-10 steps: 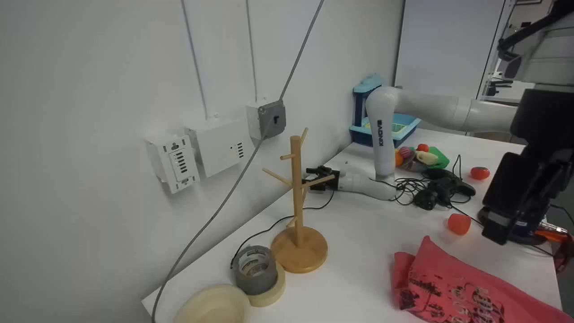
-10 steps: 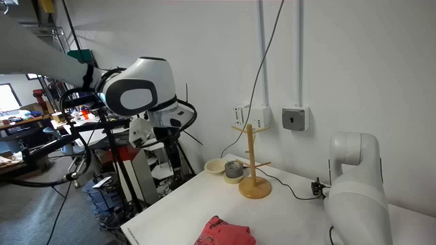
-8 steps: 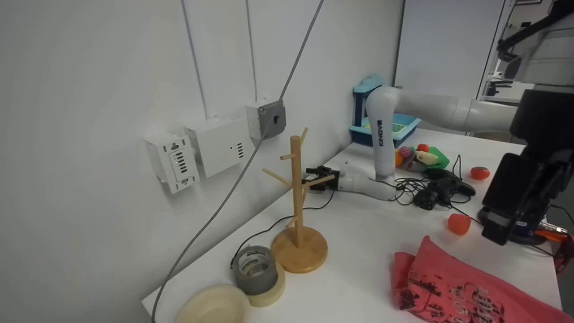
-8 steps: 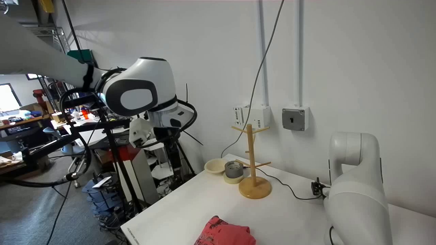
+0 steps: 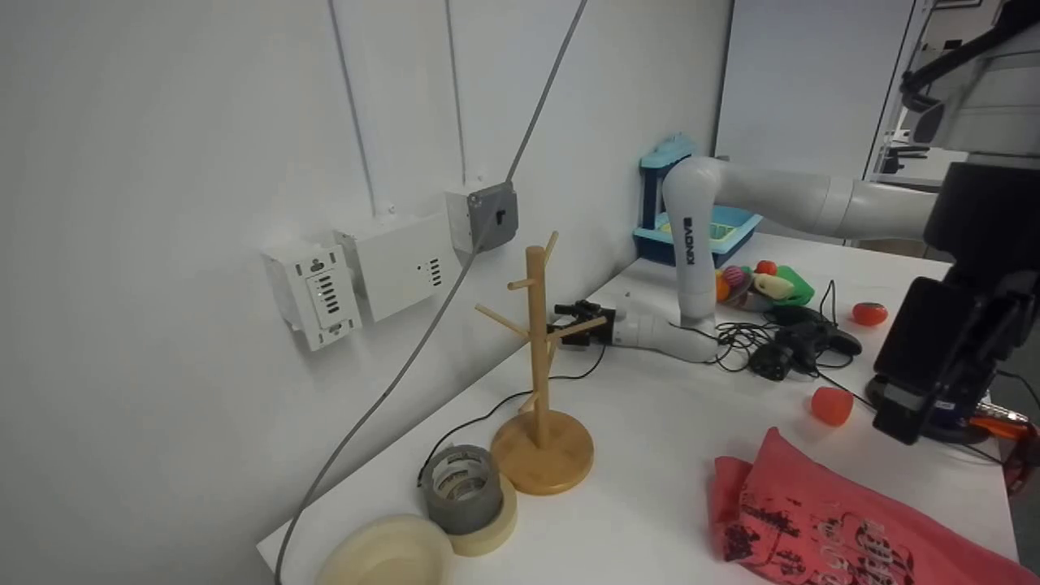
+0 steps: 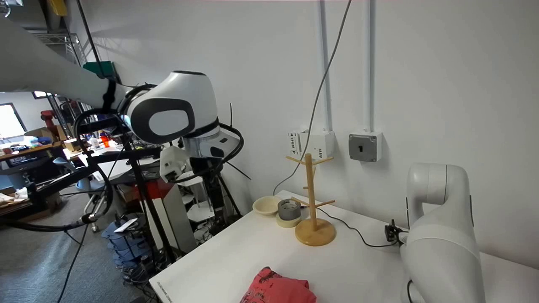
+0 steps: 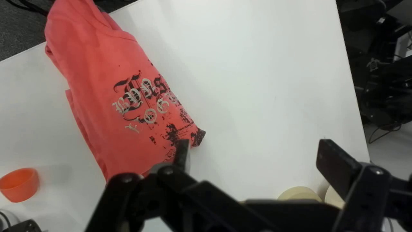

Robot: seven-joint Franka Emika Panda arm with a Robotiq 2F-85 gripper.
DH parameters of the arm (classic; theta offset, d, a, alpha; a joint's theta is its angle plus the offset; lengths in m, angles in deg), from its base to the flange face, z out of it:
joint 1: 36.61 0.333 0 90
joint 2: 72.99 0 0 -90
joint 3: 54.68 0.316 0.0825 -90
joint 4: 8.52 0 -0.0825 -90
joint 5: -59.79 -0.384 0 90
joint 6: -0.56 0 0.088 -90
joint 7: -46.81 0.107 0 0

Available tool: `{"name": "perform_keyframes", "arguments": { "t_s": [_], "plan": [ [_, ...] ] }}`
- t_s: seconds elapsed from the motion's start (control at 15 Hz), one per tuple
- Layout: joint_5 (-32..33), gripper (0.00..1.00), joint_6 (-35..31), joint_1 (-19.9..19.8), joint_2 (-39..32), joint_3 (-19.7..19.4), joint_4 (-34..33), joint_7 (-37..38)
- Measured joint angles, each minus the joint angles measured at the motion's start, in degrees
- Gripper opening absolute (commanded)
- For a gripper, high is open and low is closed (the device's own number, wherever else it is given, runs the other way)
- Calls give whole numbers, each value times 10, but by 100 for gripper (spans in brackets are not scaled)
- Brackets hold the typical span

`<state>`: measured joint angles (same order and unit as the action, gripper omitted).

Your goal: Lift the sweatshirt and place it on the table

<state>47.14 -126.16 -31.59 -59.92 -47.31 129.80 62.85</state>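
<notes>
Finding on the white table (image 5: 650, 504) one cream bowl (image 5: 382, 556), visible in both exterior views, just beside a grey duct tape roll (image 5: 467, 508) on top of a cream tape roll (image 5: 497, 532); noting near these the wooden mug tree (image 5: 539, 366); seeing at the back, in an exterior view, a blue toy sink (image 5: 738, 240) with something yellow-green (image 5: 720, 231) in it; seeing also, in the wrist view, an orange cup (image 7: 20, 186) with its hollow side showing; reading "KINOVA" on the white robot arm (image 5: 772, 195) in an exterior view; finding gothic letters, black and pale, on the red sweatshirt (image 7: 106, 96), difficult to read with certainty, and print on the grey roll, too small to read; locating this sweatshirt on the table, lying in folds, with one end passing beyond the table edge in the wrist view; observing the Robotiq gripper (image 7: 257, 157) released, with its fingers (image 7: 336, 167) spread far apart and white table visible between; noting one finger overlapping the sweatshirt in that view, but unable to say whether touching.
</notes>
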Motion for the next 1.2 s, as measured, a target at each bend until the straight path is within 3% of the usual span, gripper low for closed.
{"name": "perform_keyframes", "arguments": {
  "t_s": [0.73,1.2],
  "plan": [
    [6,100,0,-2,-6,-3,0,0],
    [67,100,0,-28,-13,-19,8,4]
  ]
}}
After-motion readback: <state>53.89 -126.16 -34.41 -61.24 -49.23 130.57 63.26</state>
